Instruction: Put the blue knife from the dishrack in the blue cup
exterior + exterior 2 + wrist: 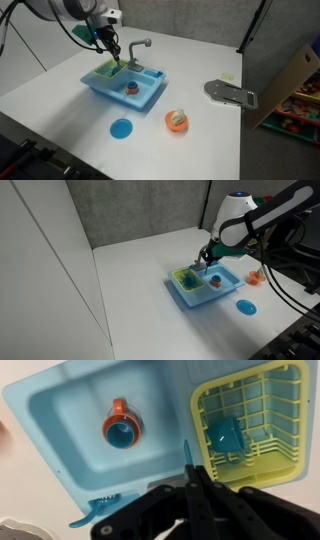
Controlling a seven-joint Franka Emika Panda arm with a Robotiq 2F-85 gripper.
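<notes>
Clamping is observed in the wrist view: the gripper (193, 473) is closed, its fingers drawn together on the lower end of the blue knife (188, 452). The knife is a thin blue strip that projects beyond the fingertips. It is seen over the seam between the dishrack (268, 402) and the basin of the blue toy sink (55, 420). Whether its tip touches the rack cannot be determined.

The knife's long axis runs up and down in this view, roughly in line with the fingers. The blue cup (122, 430), round with blue and orange-red parts, stands upright on the basin floor, apart from the knife and to its left in this view. A second blue piece (222, 435) lies inside the rack; it is a small cup.

In both exterior views the gripper (113, 55) (205, 260) is located above the sink, with the cup (131, 88) (213, 281) nearby in the basin.

The coming move is judged to require sideways travel toward the cup mouth, the knife being kept upright for tip-first entry.

No brand, label or legible writing is found.
</notes>
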